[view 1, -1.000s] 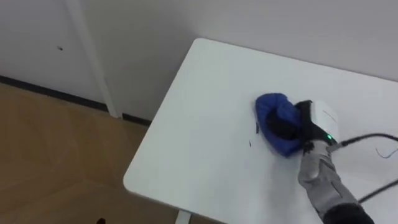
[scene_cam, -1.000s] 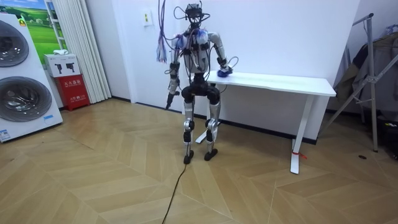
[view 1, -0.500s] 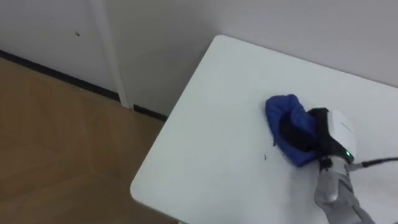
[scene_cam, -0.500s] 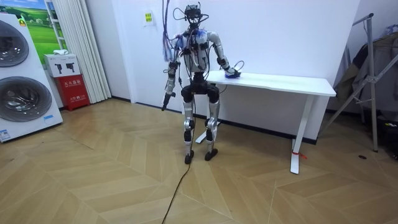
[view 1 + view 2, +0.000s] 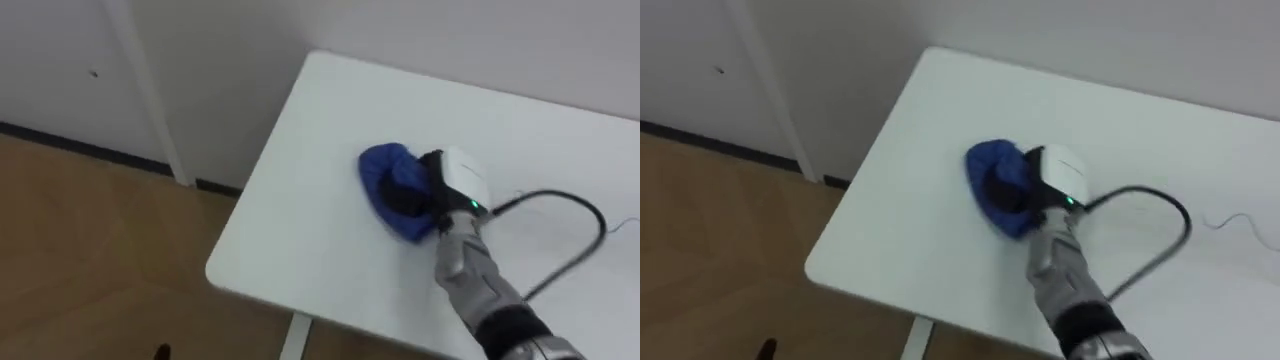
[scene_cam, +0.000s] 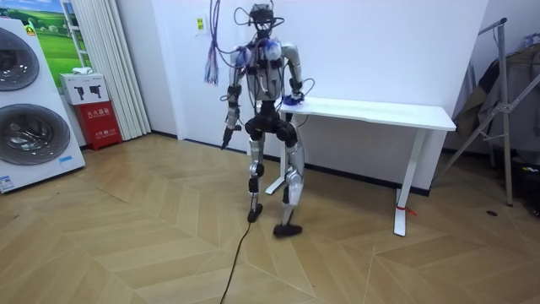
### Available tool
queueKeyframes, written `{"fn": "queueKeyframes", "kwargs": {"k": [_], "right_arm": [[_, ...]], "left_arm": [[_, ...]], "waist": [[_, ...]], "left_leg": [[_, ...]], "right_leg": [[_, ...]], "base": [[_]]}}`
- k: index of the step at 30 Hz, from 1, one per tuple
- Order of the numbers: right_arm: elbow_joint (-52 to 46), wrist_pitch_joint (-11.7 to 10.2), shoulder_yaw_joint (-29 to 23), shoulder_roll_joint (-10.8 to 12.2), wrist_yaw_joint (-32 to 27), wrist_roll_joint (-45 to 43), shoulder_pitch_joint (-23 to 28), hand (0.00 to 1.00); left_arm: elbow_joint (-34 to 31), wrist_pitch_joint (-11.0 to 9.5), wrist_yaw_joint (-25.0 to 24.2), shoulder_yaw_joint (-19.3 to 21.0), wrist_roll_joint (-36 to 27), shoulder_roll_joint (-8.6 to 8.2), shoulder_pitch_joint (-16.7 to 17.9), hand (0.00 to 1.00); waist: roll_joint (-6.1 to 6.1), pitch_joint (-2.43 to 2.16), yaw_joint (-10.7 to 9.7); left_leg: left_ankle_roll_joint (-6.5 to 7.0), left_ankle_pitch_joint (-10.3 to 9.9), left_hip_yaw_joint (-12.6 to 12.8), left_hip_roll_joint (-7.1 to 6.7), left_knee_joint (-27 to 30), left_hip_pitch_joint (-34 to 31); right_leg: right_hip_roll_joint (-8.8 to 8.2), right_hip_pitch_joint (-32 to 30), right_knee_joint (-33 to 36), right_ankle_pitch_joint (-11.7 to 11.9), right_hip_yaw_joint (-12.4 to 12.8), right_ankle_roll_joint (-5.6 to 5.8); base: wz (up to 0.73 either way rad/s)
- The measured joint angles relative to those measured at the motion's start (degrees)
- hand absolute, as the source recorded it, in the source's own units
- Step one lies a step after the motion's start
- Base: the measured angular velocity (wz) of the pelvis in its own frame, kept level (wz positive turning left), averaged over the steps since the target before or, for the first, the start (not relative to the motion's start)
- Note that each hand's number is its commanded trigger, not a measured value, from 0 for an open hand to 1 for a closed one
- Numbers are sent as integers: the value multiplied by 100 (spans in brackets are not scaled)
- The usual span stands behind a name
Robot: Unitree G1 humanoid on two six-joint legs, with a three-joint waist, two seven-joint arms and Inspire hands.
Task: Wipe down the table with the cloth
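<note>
Stance: I stand at the end of the counter (image 6: 371, 108) that lies on the room view's left.
Left robot hand (image 6: 226, 135): it hangs by my hip, clear of the counter and idle. It is too small for me to tell whether it is clenched or released.
Right robot hand (image 5: 452, 185): it reaches out over the counter top and sits on the cloth. Its front is buried in the folds, so I cannot tell whether it grasps the cloth or only presses on it.
Blue cloth (image 5: 385, 170): it is bunched into a mound on the counter near the left end, in from the edges, under and just ahead of my right robot hand.
Handling: I judge it soft, light and limp. On this smooth top it should slide easily and roll up further unless I bear down on it.
Where to hold: across the middle of the mound, palm on top. Pinching a thick fold would also keep it from slipping out.
Counter top: white and bare around the cloth, with a rounded corner.
Beyond: a wooden floor (image 5: 80, 250) lies below, and a pale wall (image 5: 220, 60) stands behind.
</note>
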Motion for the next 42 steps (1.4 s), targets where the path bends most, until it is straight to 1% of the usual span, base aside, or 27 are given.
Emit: {"fn": "queueKeyframes", "kwargs": {"k": [2,4,5,6,7,8,9,10,11,12,13,14,15,17,18,20,22,23,25,27,28,29,32,34,36,39,42], "right_arm": [[-13,-9,-15,-31,-167,78,-24,100],[-46,-84,-15,-131,-324,213,200,100],[-69,-178,-27,-193,-436,291,389,100],[-93,-282,-71,-272,-589,293,554,100],[-77,-353,-132,-292,-668,295,666,100],[-86,-497,-304,-304,-841,299,972,100],[-174,-631,-461,-343,-990,309,1311,100],[-245,-677,-540,-368,-1026,308,1473,100],[-323,-752,-694,-391,-1074,311,1731,100],[-356,-807,-765,-480,-1127,429,1899,100],[-381,-821,-762,-569,-1129,480,1991,100],[-491,-819,-772,-749,-1062,533,2128,100],[-540,-814,-784,-914,-960,516,2154,100],[-720,-695,-815,-1018,-732,465,2079,100],[-733,-654,-809,-1000,-607,451,1965,100],[-836,-599,-803,-995,-387,279,1794,100],[-946,-524,-792,-988,-213,94,1671,100],[-977,-501,-789,-986,-105,96,1555,100],[-1013,-439,-824,-994,2,45,1451,100],[-1011,-412,-883,-1045,107,69,1344,100],[-1010,-419,-910,-1044,97,114,1325,100],[-1017,-462,-931,-1019,13,121,1316,100],[-937,-860,-924,-978,-271,-57,1524,100],[-946,-1043,-920,-957,-604,-92,1799,100],[-937,-1214,-938,-954,-982,-21,2244,100],[-928,-1215,-1076,-953,-1050,61,2558,100],[-925,-1049,-1089,-937,-892,47,2455,100]], "left_arm": [[6,0,-42,11,13,4,123,0],[5,-2,-120,33,5,65,231,0],[8,-13,-197,68,8,137,235,0],[34,-84,-237,119,7,217,212,0],[46,-132,-253,188,18,264,211,0],[27,-197,-296,298,74,411,178,0],[-39,-223,-318,349,133,576,144,0],[-58,-229,-323,380,165,657,135,0],[-82,-230,-311,429,223,781,134,0],[-78,-218,-281,428,184,822,76,0],[-77,-217,-277,422,165,761,90,0],[-86,-232,-286,418,96,623,116,0],[-87,-236,-286,424,57,499,144,0],[-85,-237,-291,426,45,409,245,0],[-117,-236,-290,453,44,387,307,0],[-128,-220,-295,490,58,319,350,0],[-131,-163,-337,492,59,269,456,0],[-131,-108,-366,488,58,226,512,0],[-142,-65,-449,482,54,155,593,0],[-297,22,-484,433,20,71,704,0],[-380,44,-510,427,-37,71,742,0],[-542,87,-544,523,-94,80,799,0],[-631,121,-490,830,-192,76,828,0],[-759,119,-420,863,-195,68,870,0],[-812,109,-337,923,-183,74,764,0],[-1084,-85,-316,952,-196,71,653,0],[-1075,-222,-329,924,-178,-18,429,0]], "waist": [[116,15,20],[196,22,-41],[221,25,-220],[120,-11,-414],[122,10,-555],[40,-27,-815],[-18,-50,-1079],[-65,-64,-1165],[-141,-91,-1252],[-103,-137,-1325],[-4,-182,-1300],[61,-212,-1265],[58,-188,-1249],[80,-187,-1240],[1,-151,-1244],[-55,-66,-1230],[-61,-34,-1223],[-8,5,-1202],[104,50,-1097],[196,72,-907],[247,71,-848],[309,13,-721],[308,-23,-912],[296,-37,-1128],[212,-138,-1483],[70,-246,-1653],[-12,-217,-1587]], "left_leg": [[-71,42,-280,180,212,-270],[-159,78,-648,303,194,-286],[-276,72,-905,336,203,-342],[-365,40,-1091,337,267,-441],[-418,43,-1216,354,309,-475],[-561,80,-1517,429,324,-501],[-748,108,-1812,577,339,-538],[-861,126,-1891,670,338,-535],[-1070,123,-1934,872,374,-506],[-1227,89,-1991,1175,506,-464],[-1198,84,-1982,1352,526,-422],[-1031,169,-1784,1561,405,-297],[-935,343,-1655,1722,156,-91],[-950,689,-1390,1853,-63,-24],[-937,1002,-1158,1876,-76,-52],[-939,1114,-913,1878,166,-204],[-939,1110,-722,1879,446,-375],[-849,1024,-715,1852,716,-493],[-716,541,-935,1382,1118,-614],[-413,-98,-1296,346,1236,-723],[-319,-172,-1284,109,1071,-716],[-103,-137,-1302,-238,788,-619],[-53,78,-1176,-286,209,-354],[-49,119,-1160,-301,-29,-173],[-54,152,-1246,-356,-282,75],[-62,208,-1338,-389,-563,321],[-62,208,-1340,-388,-643,428]], "right_leg": [[241,51,-213,-2,-178,65],[278,-35,121,-49,-129,144],[193,-164,341,-194,15,177],[-68,-310,366,-287,200,189],[-174,-325,306,-287,306,183],[-286,-307,27,-264,469,176],[-270,-197,-400,-136,491,130],[-258,-134,-609,-40,487,122],[-198,-147,-794,253,469,61],[-41,-150,-568,141,371,660],[81,-168,-370,-37,315,587],[194,-270,-19,-345,269,404],[325,-382,203,-527,314,277],[468,-621,504,-738,371,66],[545,-757,614,-844,441,-81],[703,-821,586,-893,453,-210],[888,-822,480,-896,452,-337],[1029,-778,371,-880,527,-454],[1134,-747,231,-862,782,-558],[1120,-772,118,-822,1091,-620],[1121,-819,74,-796,1114,-641],[1136,-930,-22,-724,1248,-632],[1254,-807,-489,-452,1256,-595],[1268,-635,-659,-355,1236,-474],[1248,-284,-957,-280,1044,-166],[1238,45,-1120,-282,816,-132],[1262,152,-1247,-243,783,-97]], "base": [[18],[38],[69],[76],[94],[112],[109],[83],[50],[29],[4],[-19],[-24],[-23],[-15],[-5],[6],[0],[-5],[-24],[-49],[-64],[-33],[2],[22],[16],[-10]]}}
